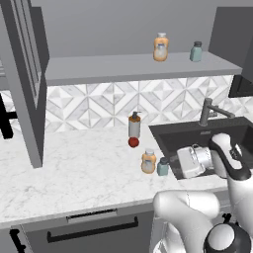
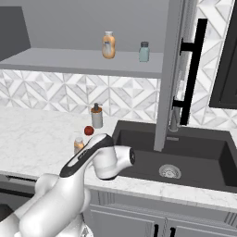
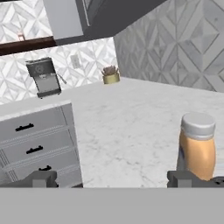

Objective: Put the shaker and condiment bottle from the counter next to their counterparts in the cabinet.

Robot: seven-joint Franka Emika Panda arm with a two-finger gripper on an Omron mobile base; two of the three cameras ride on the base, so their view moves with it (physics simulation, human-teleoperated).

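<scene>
- Squat orange condiment bottle with pale label and light cap (image 1: 148,162) stands upright near the front of the white marble-veined table (image 1: 74,173), left of the dark sink, touching or just beside the small teal-grey shaker jar with dark cap (image 1: 162,167).
- Judged light, rigid, smooth-sided, possibly slippery; take it across the body below the cap.
- Pincer (image 3: 113,179) spread wide, empty, level with the bottle; right fingertip (image 3: 188,178) in front of its base.
- Twin bottle (image 1: 160,47) and jar (image 1: 196,52) wait on the grey cabinet shelf (image 1: 99,66).
</scene>
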